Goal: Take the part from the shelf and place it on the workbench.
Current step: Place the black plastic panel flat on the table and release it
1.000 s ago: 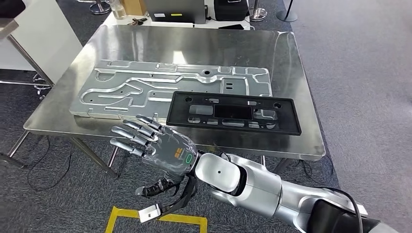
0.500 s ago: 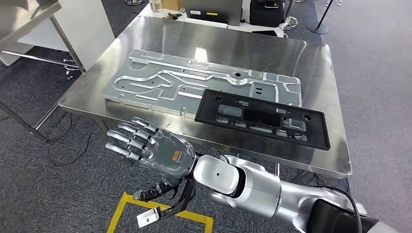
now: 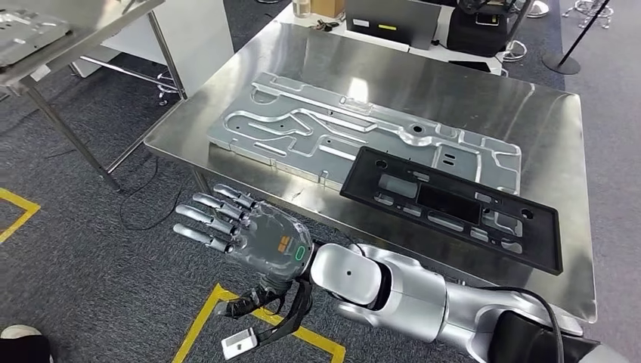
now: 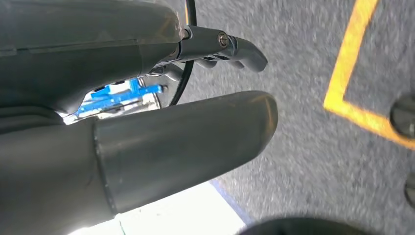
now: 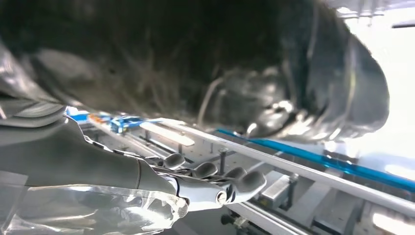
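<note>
Head view, far left: shelf [image 3: 45, 30] of bare metal on a slanted leg, a silver part [image 3: 26, 29] lying on its top at the picture's edge. Floor: grey carpet [image 3: 106, 249] with yellow tape lines [image 3: 198, 327]. Centre left: right hand [image 3: 242, 234], fingers stretched out and spread, holding nothing, raised over the carpet just in front of the table's near edge, not touching it; silver right arm [image 3: 393, 291] running back to the lower right, black cables and a small white tag [image 3: 240, 344] hanging under the wrist. Right wrist view: the same hand's fingers [image 5: 215, 183] straight and apart — nothing between them. Left hand [image 4: 147, 147] in the left wrist view: thick grey thumb and a darker finger over carpet and yellow tape, nothing seen in its grasp; whether the fingers are curled or released cannot be told. Centre: steel workbench [image 3: 484, 98], a large grooved aluminium plate [image 3: 340, 132] flat on it. Right: black rectangular frame [image 3: 453, 208] with cut-out slots — lying flat, its far edge overlapping the plate's near right edge, its right end close to the bench edge.
</note>
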Controlling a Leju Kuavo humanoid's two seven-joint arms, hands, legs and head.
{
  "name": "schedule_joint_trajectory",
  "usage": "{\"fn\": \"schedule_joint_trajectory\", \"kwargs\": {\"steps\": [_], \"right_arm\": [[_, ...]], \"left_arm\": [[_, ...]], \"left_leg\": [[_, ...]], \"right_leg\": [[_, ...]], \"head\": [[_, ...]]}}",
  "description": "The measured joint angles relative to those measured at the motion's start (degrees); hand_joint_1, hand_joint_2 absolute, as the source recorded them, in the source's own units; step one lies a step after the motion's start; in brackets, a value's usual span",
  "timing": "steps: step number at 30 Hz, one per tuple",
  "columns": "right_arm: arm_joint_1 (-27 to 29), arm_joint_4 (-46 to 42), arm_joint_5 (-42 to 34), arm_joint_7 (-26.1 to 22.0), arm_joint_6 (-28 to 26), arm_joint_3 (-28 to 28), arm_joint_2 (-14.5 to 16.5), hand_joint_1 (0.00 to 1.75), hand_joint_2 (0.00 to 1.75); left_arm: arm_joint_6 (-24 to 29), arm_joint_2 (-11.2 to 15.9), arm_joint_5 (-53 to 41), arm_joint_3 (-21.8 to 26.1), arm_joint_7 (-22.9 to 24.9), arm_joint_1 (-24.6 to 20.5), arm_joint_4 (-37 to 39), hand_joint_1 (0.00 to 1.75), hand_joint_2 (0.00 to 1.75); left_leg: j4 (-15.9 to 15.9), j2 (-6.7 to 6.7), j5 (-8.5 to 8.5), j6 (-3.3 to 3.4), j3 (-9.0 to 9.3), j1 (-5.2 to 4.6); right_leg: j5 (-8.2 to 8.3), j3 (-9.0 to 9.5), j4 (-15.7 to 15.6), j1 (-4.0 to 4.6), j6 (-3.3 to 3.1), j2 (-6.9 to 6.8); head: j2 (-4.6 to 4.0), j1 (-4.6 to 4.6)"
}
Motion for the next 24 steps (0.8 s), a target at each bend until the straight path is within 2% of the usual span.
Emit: {"fn": "schedule_joint_trajectory", "kwargs": {"steps": [1,3,4,5,6,7,8,10,11,12,14,15,16,18,19,20,21,22,23,24], "right_arm": [[0.0,-0.4,-0.4,-0.2,0.0,0.0,-0.3,0.00,0.00],[0.1,-0.8,-1.0,-0.7,0.0,0.1,-1.1,0.00,0.00],[0.3,-0.9,-1.2,-0.9,0.0,0.1,-1.5,0.00,0.00],[0.5,-1.0,-1.3,-1.0,0.0,0.2,-1.8,0.00,0.00],[0.7,-1.0,-1.3,-1.0,0.0,0.4,-2.0,0.00,0.00],[0.7,-1.0,-1.4,-1.0,-0.1,0.5,-2.0,0.00,0.00],[0.8,-0.9,-1.4,-0.9,-0.2,0.7,-2.0,0.00,0.00],[0.8,-0.8,-1.4,-0.8,-0.5,0.9,-2.0,0.00,0.00],[0.8,-0.7,-1.4,-0.8,-0.7,1.0,-2.0,0.00,0.00],[0.8,-0.7,-1.4,-0.7,-0.8,1.1,-2.0,0.00,0.00],[0.8,-0.5,-1.4,-0.7,-1.0,1.2,-2.0,0.00,0.00],[0.8,-0.5,-1.4,-0.7,-1.0,1.2,-2.0,0.00,0.00],[0.8,-0.4,-1.4,-0.7,-1.0,1.2,-2.0,0.00,0.00],[1.0,-0.3,-1.4,-0.7,-1.1,1.3,-2.0,0.00,0.00],[1.1,-0.2,-1.4,-0.7,-1.1,1.3,-2.0,0.00,0.00],[1.4,-0.1,-1.4,-0.7,-1.1,1.3,-2.1,0.00,0.00],[1.6,0.0,-1.4,-0.7,-1.2,1.4,-2.1,0.00,0.00],[1.7,0.1,-1.4,-0.7,-1.2,1.4,-2.1,0.00,0.00],[1.8,0.2,-1.4,-0.7,-1.3,1.5,-2.1,0.00,0.00],[1.8,0.2,-1.4,-0.7,-1.4,1.5,-2.1,0.00,0.00]], "left_arm": [[-0.1,0.1,-0.1,0.0,-0.1,-0.1,0.0,0.00,0.00],[-0.5,0.3,-0.1,0.0,-0.3,-0.4,0.0,0.00,0.00],[-0.7,0.5,0.0,0.0,-0.3,-0.4,0.0,0.00,0.00],[-1.1,0.8,0.1,0.0,-0.2,-0.3,0.0,0.00,0.00],[-1.4,1.1,0.3,0.0,-0.2,-0.1,0.0,0.00,0.00],[-1.6,1.5,0.5,0.0,0.0,0.1,0.0,0.00,0.00],[-1.8,1.9,0.7,0.0,0.2,0.3,0.0,0.00,0.00],[-1.9,2.6,1.1,0.0,0.5,0.4,0.0,0.00,0.00],[-1.9,2.8,1.2,0.0,0.6,0.4,0.0,0.00,0.00],[-1.9,3.0,1.2,0.0,0.7,0.5,0.0,0.00,0.00],[-1.9,3.4,1.2,0.0,0.8,0.8,0.0,0.00,0.00],[-1.9,3.5,1.2,0.0,0.9,0.9,0.0,0.00,0.00],[-1.9,3.6,1.2,0.0,0.9,1.0,0.0,0.00,0.00],[-1.9,3.6,1.2,0.0,0.9,0.9,0.0,0.00,0.00],[-1.9,3.7,1.2,0.0,0.9,0.9,0.0,0.00,0.00],[-1.9,3.7,1.3,0.0,0.9,0.9,0.0,0.00,0.00],[-1.9,3.7,1.3,0.0,1.0,1.0,0.0,0.00,0.00],[-1.9,3.7,1.4,0.0,1.2,1.1,0.0,0.00,0.00],[-1.9,3.7,1.5,0.0,1.4,1.1,-0.1,0.00,0.00],[-1.9,3.6,1.5,0.0,1.7,1.2,-0.1,0.00,0.00]], "left_leg": [[1.8,1.52,-1.08,-0.19,-0.86,-0.14],[8.5,4.72,-4.42,-0.51,-4.13,-0.08],[11.9,5.39,-5.66,-0.72,-5.86,0.02],[14.0,5.75,-6.11,-0.91,-6.96,0.15],[13.9,5.97,-5.47,-1.06,-6.97,0.26],[11.7,6.30,-3.91,-1.16,-5.82,0.34],[7.9,6.99,-1.95,-1.21,-3.82,0.40],[1.4,9.03,0.30,-0.77,-0.42,0.03],[-0.1,9.53,0.56,-0.40,0.26,-0.16],[-0.4,9.50,0.35,0.04,0.24,-0.38],[-0.5,8.15,0.59,0.77,0.14,-0.30],[-0.7,7.55,0.70,1.13,0.22,-0.22],[-0.9,6.96,0.84,1.49,0.29,-0.12],[-1.0,5.77,1.00,1.95,0.24,-0.11],[-1.0,5.08,1.05,2.11,0.13,-0.21],[-1.0,4.32,1.10,2.21,0.06,-0.38],[-1.0,3.51,1.14,2.30,0.03,-0.58],[-1.0,2.66,1.19,2.36,0.06,-0.80],[-1.0,1.81,1.22,2.39,0.15,-1.00],[-1.0,1.04,1.27,2.40,0.21,-1.06]], "right_leg": [[0.15,0.40,-0.5,-0.17,-0.27,-0.84],[0.14,0.80,-0.8,-0.16,-0.58,-2.56],[0.04,0.85,-0.8,-0.11,-0.60,-3.43],[-0.09,0.88,-0.7,-0.09,-0.55,-4.22],[-0.24,0.90,-0.7,-0.11,-0.46,-4.95],[-0.43,0.95,-0.5,-0.14,-0.32,-5.63],[-0.69,1.03,-0.3,-0.19,-0.11,-6.29],[-1.27,1.12,0.2,0.06,0.51,-7.50],[-1.47,1.18,0.4,0.22,0.84,-8.03],[-1.58,1.24,0.4,0.40,1.17,-8.54],[-1.82,1.50,0.4,0.33,1.81,-9.36],[-2.36,1.47,0.9,0.20,2.13,-8.76],[-3.52,0.92,2.4,0.02,2.35,-7.45],[-7.15,-1.96,8.8,-0.15,2.53,-4.11],[-8.86,-3.97,12.8,-0.12,2.49,-3.18],[-9.65,-5.55,15.7,-0.04,2.38,-2.78],[-9.34,-6.29,16.8,0.07,2.16,-2.58],[-7.82,-5.88,15.5,0.24,1.77,-2.36],[-5.47,-4.40,12.1,0.44,1.21,-1.81],[-3.45,-2.54,8.0,0.61,0.43,-0.50]], "head": [[0.00,-0.08],[0.00,-0.22],[0.00,-0.22],[0.00,-0.22],[0.00,-0.22],[0.00,-0.22],[0.00,-0.22],[0.00,-0.23],[0.00,-0.23],[0.00,-0.24],[0.00,-0.23],[0.00,-0.22],[0.00,-0.21],[0.00,-0.20],[0.00,-0.21],[0.00,-0.21],[0.00,-0.22],[0.00,-0.22],[0.00,-0.22],[0.00,-0.23]]}}
